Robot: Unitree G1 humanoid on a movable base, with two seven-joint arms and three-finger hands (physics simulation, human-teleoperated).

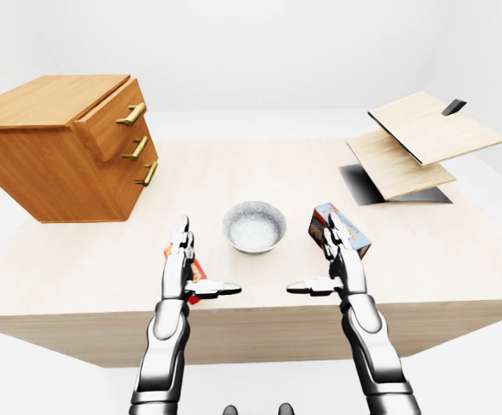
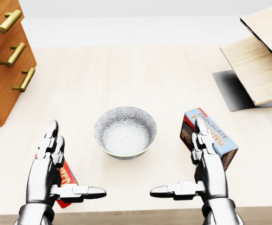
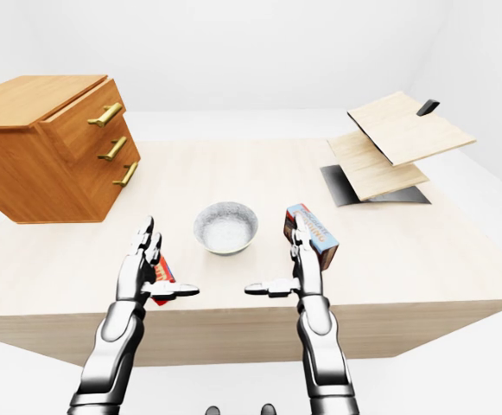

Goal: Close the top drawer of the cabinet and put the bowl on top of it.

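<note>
The wooden cabinet (image 1: 52,147) stands on the table at the upper left of the left-eye view, with three brass handles. Its top drawer (image 1: 112,117) is pulled out a little past the two below it. A grey patterned bowl (image 2: 125,132) sits empty on the table, in the middle of the head view. My left hand (image 2: 72,164) is open to the bowl's lower left, fingers straight and thumb pointing inward. My right hand (image 2: 178,159) mirrors it, open at the bowl's lower right. Neither hand touches the bowl.
A small red packet (image 2: 68,180) lies under my left hand. A blue and brown chocolate box (image 2: 220,138) stands just behind my right fingers. Tilted wooden boards (image 1: 423,130) over a dark plate (image 1: 363,186) occupy the table's right. The table's near edge (image 1: 251,324) runs just below my hands.
</note>
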